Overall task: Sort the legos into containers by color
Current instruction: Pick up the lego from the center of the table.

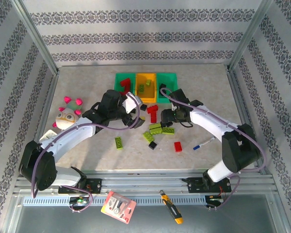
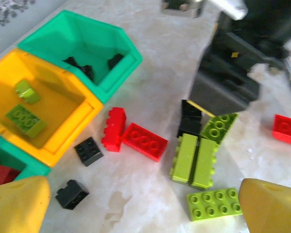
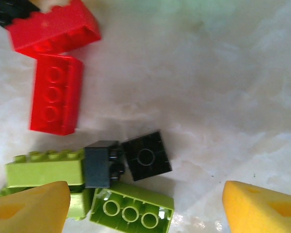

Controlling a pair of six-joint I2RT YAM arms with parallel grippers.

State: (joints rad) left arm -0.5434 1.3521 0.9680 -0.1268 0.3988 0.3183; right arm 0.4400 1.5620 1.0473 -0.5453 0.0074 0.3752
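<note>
Plastic studded bricks in red, lime green and black (image 2: 194, 160) lie clustered on the pale desk (image 2: 150, 63), near three open bins (image 2: 120, 74). They look light, rigid and probably slick, so pinch the flat sides. Left end effector (image 2: 145, 208) and right end effector (image 3: 145, 213) gape wide and empty above them.

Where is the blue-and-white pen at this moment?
In the top view, the pen lies on the table toward the near right. It is just right of a lone red brick and left of the right arm at its elbow.
</note>
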